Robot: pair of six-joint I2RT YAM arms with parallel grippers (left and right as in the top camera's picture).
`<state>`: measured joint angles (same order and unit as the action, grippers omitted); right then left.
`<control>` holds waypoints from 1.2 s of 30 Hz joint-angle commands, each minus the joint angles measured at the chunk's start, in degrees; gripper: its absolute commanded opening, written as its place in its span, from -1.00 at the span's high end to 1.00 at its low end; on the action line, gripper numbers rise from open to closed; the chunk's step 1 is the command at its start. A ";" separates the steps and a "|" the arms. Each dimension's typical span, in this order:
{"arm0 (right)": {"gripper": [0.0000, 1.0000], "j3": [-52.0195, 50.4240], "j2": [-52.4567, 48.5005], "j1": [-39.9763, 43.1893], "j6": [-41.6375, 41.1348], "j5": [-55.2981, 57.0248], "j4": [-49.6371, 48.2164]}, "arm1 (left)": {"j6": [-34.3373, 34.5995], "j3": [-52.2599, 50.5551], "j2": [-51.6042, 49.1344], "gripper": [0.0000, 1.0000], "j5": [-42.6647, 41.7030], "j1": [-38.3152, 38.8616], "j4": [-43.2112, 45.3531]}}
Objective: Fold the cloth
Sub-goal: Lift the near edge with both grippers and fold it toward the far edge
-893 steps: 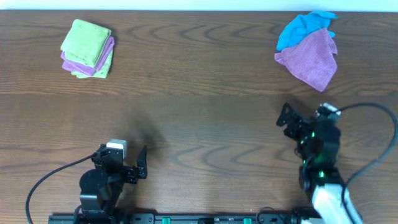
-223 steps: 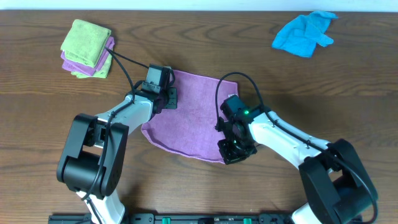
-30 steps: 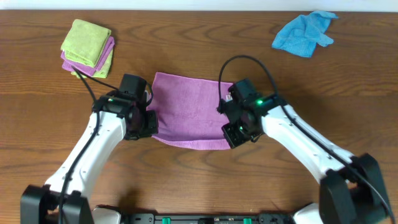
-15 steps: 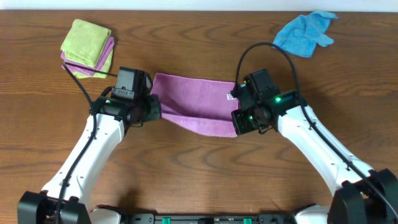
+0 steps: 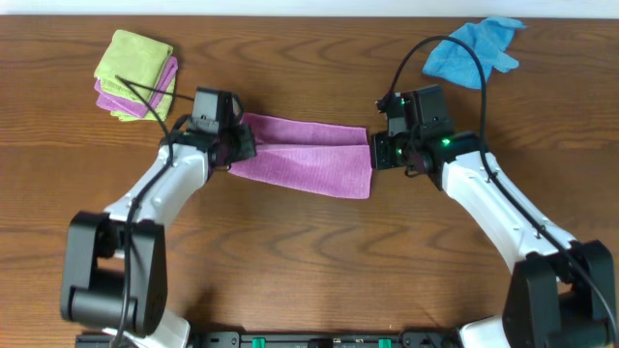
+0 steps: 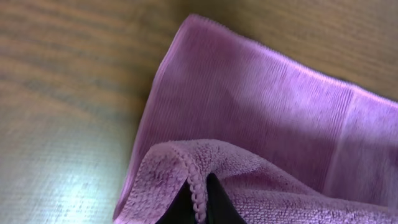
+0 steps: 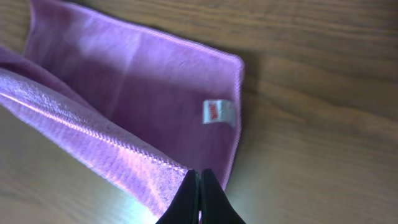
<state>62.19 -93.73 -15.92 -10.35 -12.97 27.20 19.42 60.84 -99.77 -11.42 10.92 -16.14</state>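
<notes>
The left gripper and right gripper are each pinched shut on a raised corner of the cloth, stretched between them and doubled over itself on the surface, with a lime-green stack and a blue rag farther back.

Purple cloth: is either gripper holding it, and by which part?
Both hold the cloth. The left gripper pinches a hemmed corner at its left end, the right gripper a hemmed corner at its right end.
</notes>
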 commanded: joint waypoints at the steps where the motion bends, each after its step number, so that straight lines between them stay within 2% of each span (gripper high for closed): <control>1: 0.97 0.98 -1.31 1.05 -1.03 0.55 -1.88 | -1.70 5.09 -3.61 0.89 0.83 -0.50 0.33; 7: 0.97 2.34 -3.89 1.20 -2.10 0.57 -6.97 | -2.75 10.88 -8.96 0.89 0.87 -0.52 0.37; 16: 0.97 10.99 -12.00 2.40 -2.56 0.70 -6.73 | -3.37 19.21 -15.47 0.89 -1.14 -2.05 0.94; 27: 0.97 11.98 -12.28 2.34 -2.89 -1.07 5.79 | -9.18 21.14 -16.57 0.89 -3.41 -2.69 -13.60; 36: 0.97 11.98 -12.24 2.14 -2.89 -5.62 9.51 | -9.14 21.20 -16.22 0.89 -3.23 -3.54 -15.61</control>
<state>73.32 -105.75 -13.93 -12.64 -17.34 36.23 11.57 80.88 -115.74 -15.29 8.25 -31.48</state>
